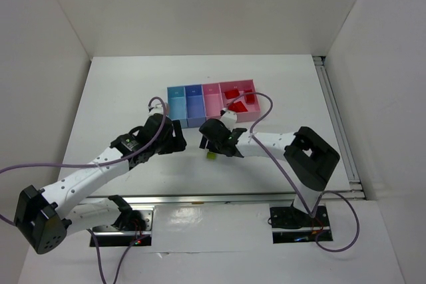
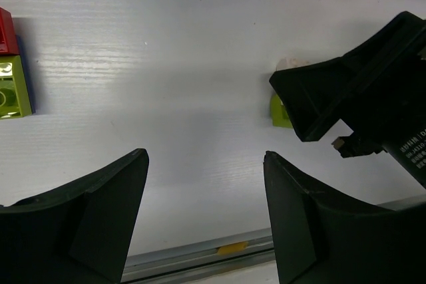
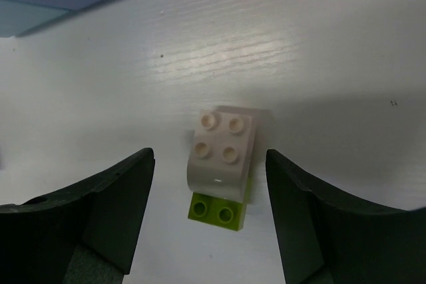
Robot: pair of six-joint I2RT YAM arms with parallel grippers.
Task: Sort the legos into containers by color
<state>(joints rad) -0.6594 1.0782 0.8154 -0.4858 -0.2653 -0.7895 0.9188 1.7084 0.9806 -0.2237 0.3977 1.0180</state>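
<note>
A pale peach brick (image 3: 223, 151) sits stacked on a yellow-green brick (image 3: 217, 210) on the white table. My right gripper (image 3: 208, 156) is open just above them, one finger on each side, touching neither. From above, the right gripper (image 1: 214, 144) hovers over that yellow-green brick (image 1: 210, 156). My left gripper (image 2: 206, 159) is open and empty over bare table; from above it (image 1: 178, 139) is just left of the right one. A red brick (image 2: 5, 31) and another yellow-green brick (image 2: 12, 88) lie at its far left. The four joined bins (image 1: 212, 101) stand behind; the wide pink one (image 1: 249, 84) holds red bricks (image 1: 234, 94).
The right gripper's black body (image 2: 363, 94) fills the right of the left wrist view, half hiding the yellow-green brick (image 2: 278, 112). The table's metal front rail (image 2: 200, 257) runs close below. White walls enclose the table on three sides.
</note>
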